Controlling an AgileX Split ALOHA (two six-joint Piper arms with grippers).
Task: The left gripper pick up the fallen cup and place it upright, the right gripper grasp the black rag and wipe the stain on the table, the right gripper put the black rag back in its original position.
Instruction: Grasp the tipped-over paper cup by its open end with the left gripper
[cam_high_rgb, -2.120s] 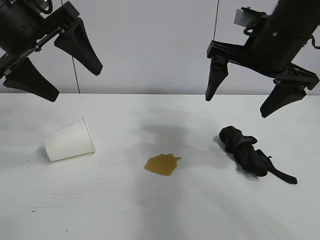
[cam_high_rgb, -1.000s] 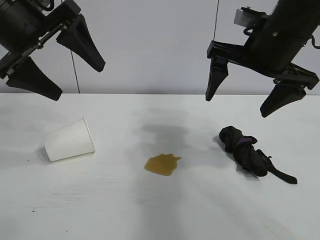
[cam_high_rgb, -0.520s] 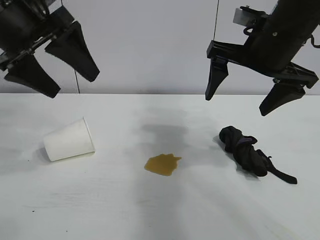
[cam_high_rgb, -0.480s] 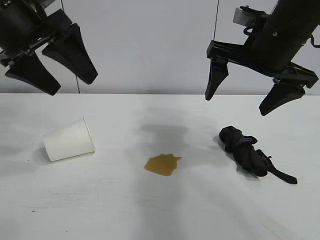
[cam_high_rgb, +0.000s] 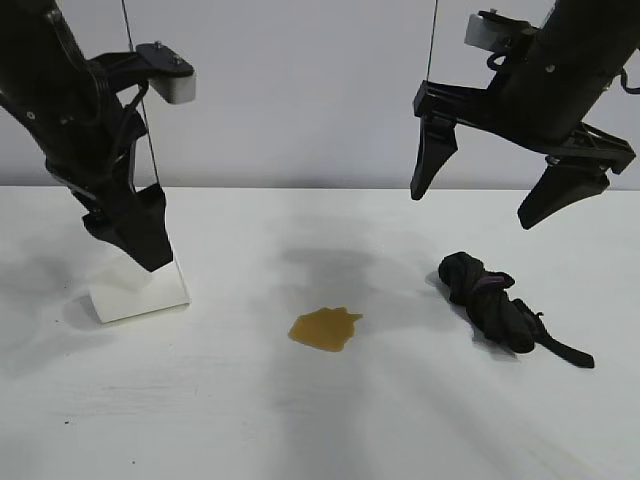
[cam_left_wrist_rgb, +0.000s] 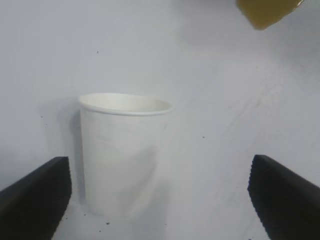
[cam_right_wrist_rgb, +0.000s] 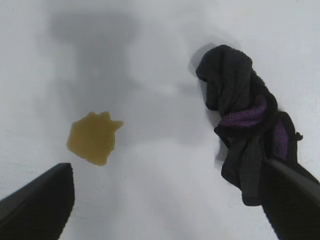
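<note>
at the near middle of the counter (cam_high_rgb: 330, 430) nothing's moved: the stain (cam_high_rgb: 324, 328) sits at 6 o'clock from scene centre, untouched, w/ the black rag (cam_high_rgb: 500, 305) off at its 3 o'clock, well apart, tail trailing toward the near right. at the stain's 9 o'clock the cup (cam_high_rgb: 140, 290) lies on its side, rim toward the stain.

what changed: the left claw (cam_high_rgb: 135, 235) has dropped from high at the back left and rolled its wrist, so now it hangs right over the cup, tips in front of the cup's upper edge in the exterior view. can't tell from there if it touches. in the left wrist view the cup (cam_left_wrist_rgb: 122, 155) sits between the two finger tips (cam_left_wrist_rgb: 35, 192), the left one close beside the paper, the right one well clear, so claw's wide, holding nothing. means step one is abt to start: pick not made yet, needs a bit more descent, then close. thin paper, so prob gentle squeeze or it'll crush.

farther back, the right claw (cam_high_rgb: 495, 190) hasn't budged, up at 12 o'clock above the rag, also wide, empty. rag and wipe steps not begun.
</note>
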